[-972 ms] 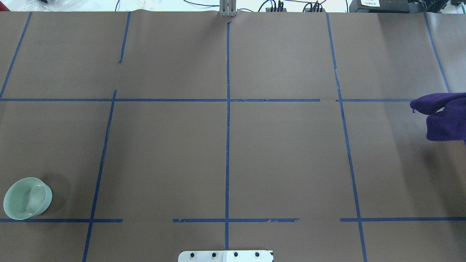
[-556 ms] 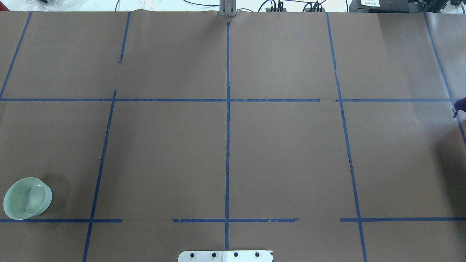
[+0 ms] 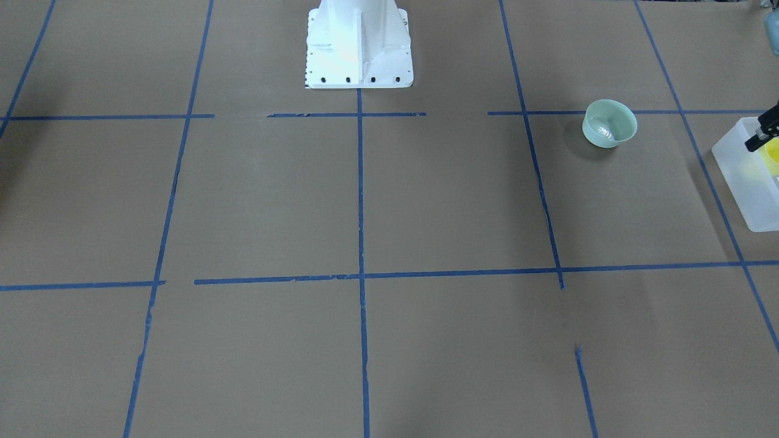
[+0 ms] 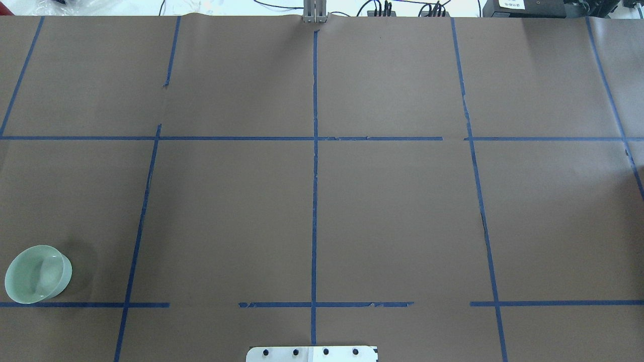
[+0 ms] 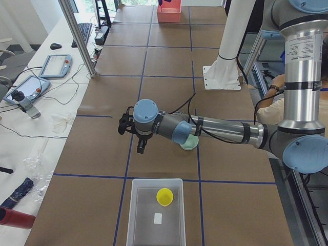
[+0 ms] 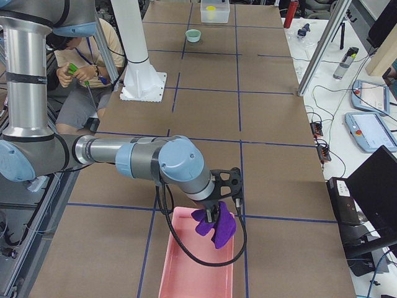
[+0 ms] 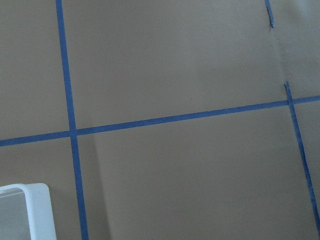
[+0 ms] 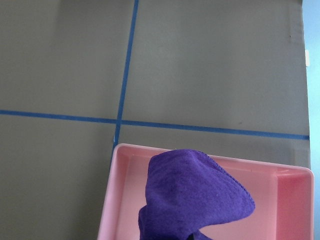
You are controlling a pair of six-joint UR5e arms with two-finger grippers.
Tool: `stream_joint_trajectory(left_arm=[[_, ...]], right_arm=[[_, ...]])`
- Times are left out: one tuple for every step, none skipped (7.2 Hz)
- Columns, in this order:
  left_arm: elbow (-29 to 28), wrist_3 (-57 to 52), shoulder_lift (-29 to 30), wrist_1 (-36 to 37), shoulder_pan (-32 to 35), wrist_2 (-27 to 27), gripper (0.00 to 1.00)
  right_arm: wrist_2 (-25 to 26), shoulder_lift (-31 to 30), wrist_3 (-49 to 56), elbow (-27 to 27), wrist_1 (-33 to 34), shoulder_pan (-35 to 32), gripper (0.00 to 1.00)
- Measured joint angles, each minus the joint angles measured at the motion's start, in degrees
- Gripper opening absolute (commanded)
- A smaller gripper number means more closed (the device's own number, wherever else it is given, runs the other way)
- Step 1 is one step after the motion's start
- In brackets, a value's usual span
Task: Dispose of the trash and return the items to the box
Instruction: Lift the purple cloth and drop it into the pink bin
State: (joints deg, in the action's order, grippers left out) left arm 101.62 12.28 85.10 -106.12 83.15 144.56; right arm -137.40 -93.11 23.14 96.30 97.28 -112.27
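The pale mint-green bowl [image 3: 609, 123] stands upright on the brown table, also in the overhead view [image 4: 37, 274]. The frosted-white box [image 5: 156, 215] stands at the table's left end with the yellow cup [image 5: 164, 196] inside it. My left gripper [image 5: 140, 148] hovers over the table between bowl and box; only a black tip shows in the front view [image 3: 761, 137], and I cannot tell whether it is open. My right gripper [image 6: 214, 214] is shut on a purple cloth [image 8: 195, 200] and holds it above a pink tray [image 8: 290, 200].
The white robot base [image 3: 359, 48] stands at the table's near edge. Blue tape lines cross the brown cover. An operator [image 6: 74, 68] sits beside the base. Tablets and cables [image 5: 54, 64] lie on the side bench past the far edge.
The purple cloth has moved right and left the overhead view. The bowl has not moved.
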Motion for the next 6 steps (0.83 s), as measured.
stream_joint_trajectory(left_arm=[[-0.01,0.85,-0.02,-0.06,-1.07,-0.01,1.00],[0.00,2.76,0.04,-0.10,-2.86,-0.12,1.00],[0.06,6.67,0.22,-0.41,-5.48,-0.75,1.00],[0.28,11.63,0.23,-1.44,-8.64,-3.40,1.00],[0.84,15.64,-0.43,-2.73,-11.44,-6.79,1.00],[2.07,19.40,-2.66,-4.54,-14.71,-9.59,1.00]], right_arm=[[0.52,0.24,2.69,-3.24,0.52,0.39,0.81],[0.65,0.09,3.66,-5.80,0.43,1.86,1.00],[0.64,0.00,3.53,-7.65,-0.58,4.19,1.00],[0.45,0.01,1.89,-8.30,-2.64,6.87,1.00],[0.20,0.17,-1.63,-7.81,-4.94,9.71,1.00],[0.07,0.44,-6.94,-6.53,-7.56,13.28,1.00]])
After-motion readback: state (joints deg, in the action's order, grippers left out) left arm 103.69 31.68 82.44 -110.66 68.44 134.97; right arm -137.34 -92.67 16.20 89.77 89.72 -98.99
